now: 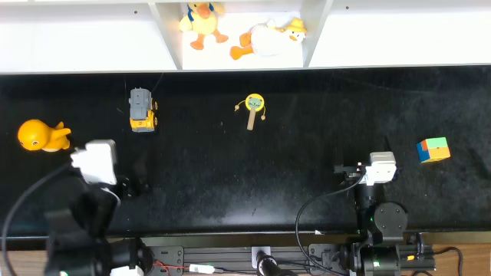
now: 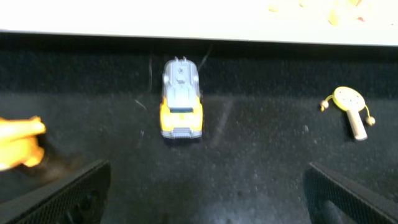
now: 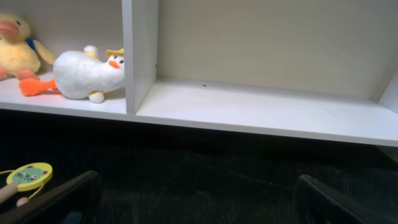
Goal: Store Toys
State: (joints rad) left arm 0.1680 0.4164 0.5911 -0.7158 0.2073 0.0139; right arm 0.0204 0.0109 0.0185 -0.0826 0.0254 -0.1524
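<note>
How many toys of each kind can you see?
Plush birds: 2, a yellow duck and a white goose
Orange duck: 1
Toy truck: 1
Rattle: 1
Colour cube: 1
Total: 6

figure: setting. a black table top (image 1: 307, 169), matt and finely speckled with a few faint pale scuffs, spans the full width of the top view. along its far edge stands a white shelf unit (image 1: 77, 38), whose bottom board meets the table along a straight front edge. upright white dividers (image 1: 167, 38) split the unit into compartments set side by side. the back panel (image 3: 267, 43) behind the compartments is plain off-white, unmarked but for a small dark speck. beyond the table's near edge a strip of brown wood (image 1: 472, 264) shows. light is soft and even, with no hard shadows on board or table
</note>
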